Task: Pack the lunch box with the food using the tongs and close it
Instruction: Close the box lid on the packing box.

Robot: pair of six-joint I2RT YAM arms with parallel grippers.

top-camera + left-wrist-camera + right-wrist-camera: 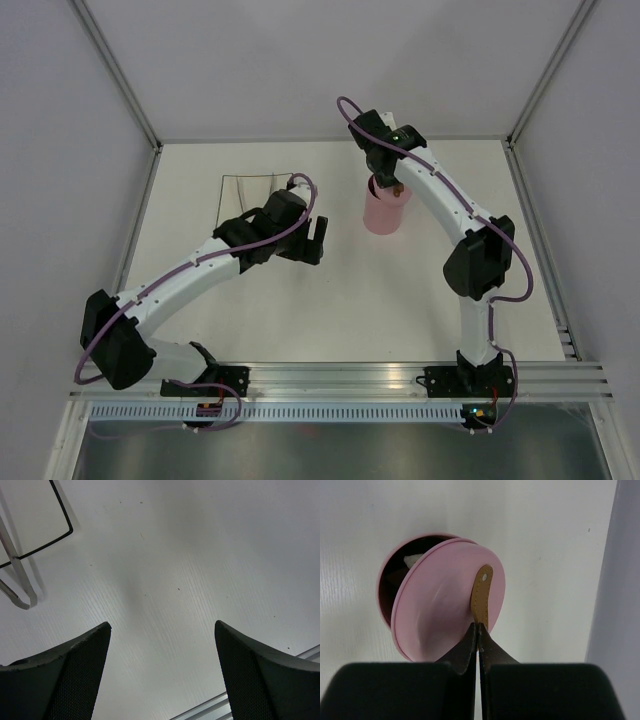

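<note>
I think the job is nearly done. The tongs [17, 575] lie by the corner of the plate [62, 510] with nothing holding them. I see no food on the part of the plate that shows. Inside the lunch box [383, 215] I can see a pale bit of food [412, 560], but I cannot count the pieces. What is left is the closing. The lid [445, 605] sits off to one side of the box's mouth, so a dark gap shows on the left, and it is not yet on flat. My right gripper [479, 626] is pinched tight on the tip of the lid's brown handle [482, 587], with the right arm reaching far out over the box. My left gripper [161, 625] is wide open and holds nothing. The left arm stretches toward the plate and hangs over the bare table [200, 555] near the tongs.
</note>
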